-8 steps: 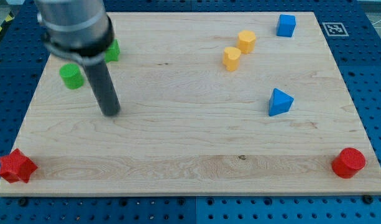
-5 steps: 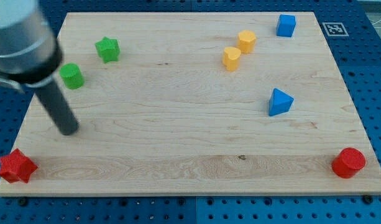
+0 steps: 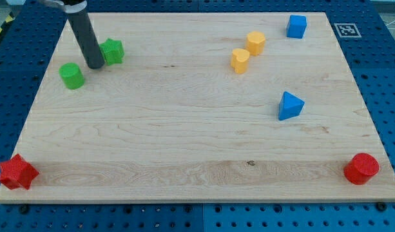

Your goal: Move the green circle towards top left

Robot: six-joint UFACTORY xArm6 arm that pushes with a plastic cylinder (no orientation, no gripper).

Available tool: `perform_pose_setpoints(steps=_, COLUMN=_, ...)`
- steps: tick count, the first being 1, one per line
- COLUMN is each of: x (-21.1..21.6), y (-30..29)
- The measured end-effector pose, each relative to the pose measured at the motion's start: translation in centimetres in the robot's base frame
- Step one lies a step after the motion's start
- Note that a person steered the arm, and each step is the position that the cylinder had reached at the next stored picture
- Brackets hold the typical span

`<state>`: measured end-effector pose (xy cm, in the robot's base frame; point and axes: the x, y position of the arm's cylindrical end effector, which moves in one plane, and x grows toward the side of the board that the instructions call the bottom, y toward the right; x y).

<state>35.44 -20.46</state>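
rod hides green star (image 3: pixel 113 51) edge

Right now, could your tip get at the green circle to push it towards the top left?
Probably not directly: my tip sits between the green circle and the green star, up-right of the circle. It must first swing round below it.

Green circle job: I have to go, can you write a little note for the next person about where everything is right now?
My tip is down on the board, between the green circle and the green star, right beside the star's left edge; contact cannot be judged.
The green circle sits at the view's left, just below and left of my tip, a short way from the board's left edge.
Done: the circle has moved slightly up and left; it is not in the top left corner.
Left: bring my tip round to the circle's lower right side, then push it up and left.
Other blocks lie far off and should not interfere.
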Motion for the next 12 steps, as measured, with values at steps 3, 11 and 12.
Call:
perform_pose_setpoints(steps=3, x=12.0, y=-0.5)
perform_pose_setpoints(steps=11, x=-5.8, y=-1.6)
perform_pose_setpoints(steps=12, x=-4.7, y=-1.4)
